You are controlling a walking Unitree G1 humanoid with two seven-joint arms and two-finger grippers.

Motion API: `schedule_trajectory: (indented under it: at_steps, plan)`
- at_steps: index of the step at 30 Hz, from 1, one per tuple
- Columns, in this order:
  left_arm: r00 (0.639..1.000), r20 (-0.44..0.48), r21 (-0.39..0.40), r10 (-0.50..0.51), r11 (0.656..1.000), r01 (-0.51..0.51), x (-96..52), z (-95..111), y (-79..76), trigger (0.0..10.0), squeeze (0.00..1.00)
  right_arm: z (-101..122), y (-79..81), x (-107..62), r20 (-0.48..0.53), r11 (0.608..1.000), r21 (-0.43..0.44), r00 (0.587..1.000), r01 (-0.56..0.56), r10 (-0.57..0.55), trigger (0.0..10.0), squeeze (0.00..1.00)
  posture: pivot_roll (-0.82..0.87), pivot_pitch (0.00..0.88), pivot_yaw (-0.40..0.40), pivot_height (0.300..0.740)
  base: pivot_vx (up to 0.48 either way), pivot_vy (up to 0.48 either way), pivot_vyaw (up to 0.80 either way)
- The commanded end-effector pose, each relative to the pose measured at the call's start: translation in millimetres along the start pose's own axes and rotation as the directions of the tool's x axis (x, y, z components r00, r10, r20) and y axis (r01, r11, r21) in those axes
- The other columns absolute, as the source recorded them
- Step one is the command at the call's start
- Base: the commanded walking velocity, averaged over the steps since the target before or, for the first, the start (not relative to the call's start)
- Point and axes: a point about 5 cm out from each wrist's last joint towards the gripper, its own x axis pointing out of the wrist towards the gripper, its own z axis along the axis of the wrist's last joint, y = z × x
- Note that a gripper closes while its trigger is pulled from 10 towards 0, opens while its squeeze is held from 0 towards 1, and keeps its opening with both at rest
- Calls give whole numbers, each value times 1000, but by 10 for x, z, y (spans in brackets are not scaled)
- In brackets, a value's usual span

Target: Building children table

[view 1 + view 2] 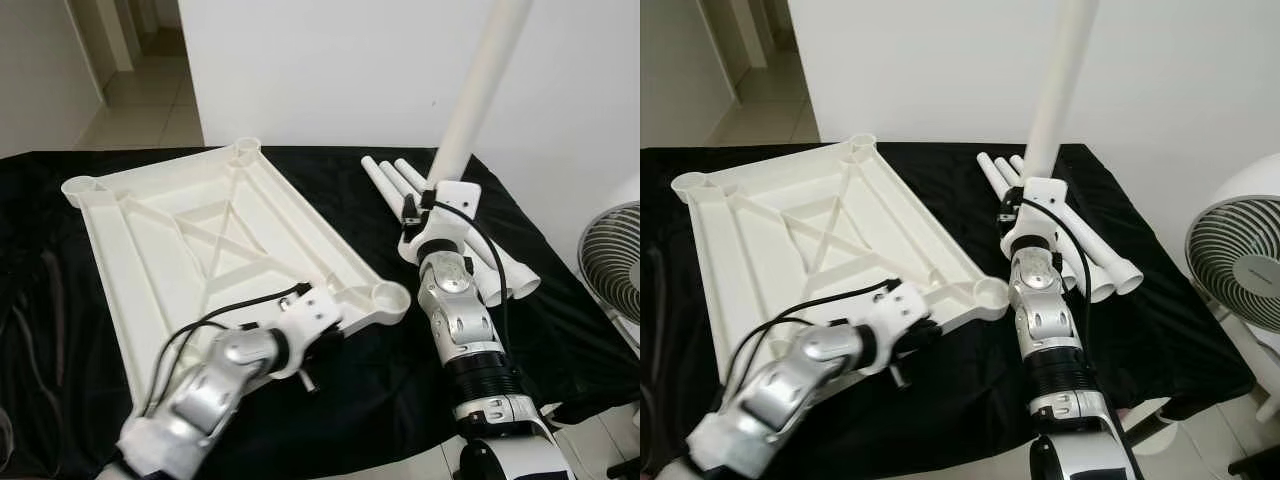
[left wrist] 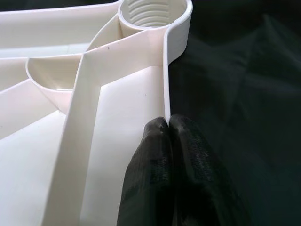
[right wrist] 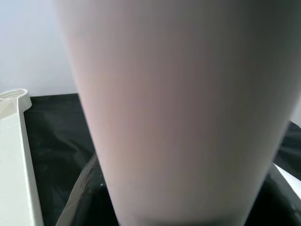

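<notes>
A white plastic table top (image 1: 200, 240) lies upside down on the black cloth, ribs up, with a threaded leg socket (image 1: 390, 296) at its near right corner. My left gripper (image 2: 167, 125) is shut on the thin rim of the table top near that socket (image 2: 150, 14). My right gripper (image 1: 425, 205) is shut on a long white table leg (image 1: 480, 80), held nearly upright above the cloth, right of the table top. In the right wrist view the leg (image 3: 183, 108) is right against the camera. Three more white legs (image 1: 400, 180) lie on the cloth behind my right arm.
A black cloth (image 1: 380, 390) covers the work surface. A white fan (image 1: 1240, 260) stands on the floor at the right. A white wall runs behind, with a doorway (image 1: 130, 60) at the far left.
</notes>
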Motion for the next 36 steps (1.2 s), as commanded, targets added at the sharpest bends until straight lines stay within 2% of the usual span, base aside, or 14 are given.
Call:
schedule_trajectory:
  at_steps: [1,6,8,9,10,11,14,15,16,24,25,29,31,36]
  plan:
    - [998,-61,-27,-11,1000,9,-35,-124,-8,0,0,-37,-18,-12,-14,1000,-10,1000,-4,4,10000,0,49,32,-28,740,0,0,0]
    - [996,-84,-11,-37,999,37,-158,-204,-1,0,0,-82,-16,-37,-30,999,-26,999,-30,29,10000,0,48,41,-29,740,0,0,0]
    - [993,-102,8,-56,998,57,-220,-244,-7,3804,0,-109,-14,-53,-41,998,-34,998,-51,50,10000,0,50,44,-29,740,0,0,0]
    - [993,-102,8,-56,998,57,-220,-244,-7,3804,0,-109,-14,-53,-41,998,-34,998,-51,50,10000,0,50,44,-29,740,0,0,0]
    - [993,-99,9,-58,998,59,-223,-238,-5,1843,0,-122,-10,-63,-46,997,-36,997,-62,60,10000,0,48,45,-28,740,0,0,0]
    - [996,-83,-7,-43,999,42,-192,-196,16,10000,0,-138,-4,-77,-52,996,-37,996,-75,73,10000,0,48,45,-28,740,0,0,0]
    - [997,-71,-19,-33,999,31,-169,-164,30,10000,0,-149,0,-87,-55,996,-38,995,-84,82,10000,0,48,45,-28,740,0,0,0]
    - [998,-53,-21,-34,999,33,-159,-120,31,10000,941,-155,9,-101,-56,994,-36,994,-101,99,10000,0,44,45,-28,740,0,0,0]
    - [999,-29,-29,-33,999,32,-150,-68,38,10000,1000,-160,14,-114,-57,993,-31,992,-115,113,10000,0,44,45,-28,740,0,0,0]
    - [997,72,-32,-21,999,24,-139,162,67,10000,996,-156,20,-161,-54,986,12,984,-167,167,10000,0,39,40,-27,740,0,0,0]
    - [996,89,-33,-16,999,19,-143,198,74,10000,0,-157,21,-169,-54,985,16,983,-173,173,10000,0,40,38,-27,740,0,0,0]
    - [993,114,-49,-11,999,17,-156,242,85,10000,0,-154,27,-181,-50,983,18,982,-183,184,10000,0,41,37,-27,740,0,0,0]
    - [983,184,-93,12,996,5,-185,370,117,10000,0,-157,52,-221,-39,973,11,972,-231,231,10000,0,43,35,-28,740,0,0,0]
    - [965,259,-87,34,996,-12,-207,467,104,10000,0,-162,114,-333,-12,944,37,945,-327,327,10000,0,44,31,-33,740,0,0,0]
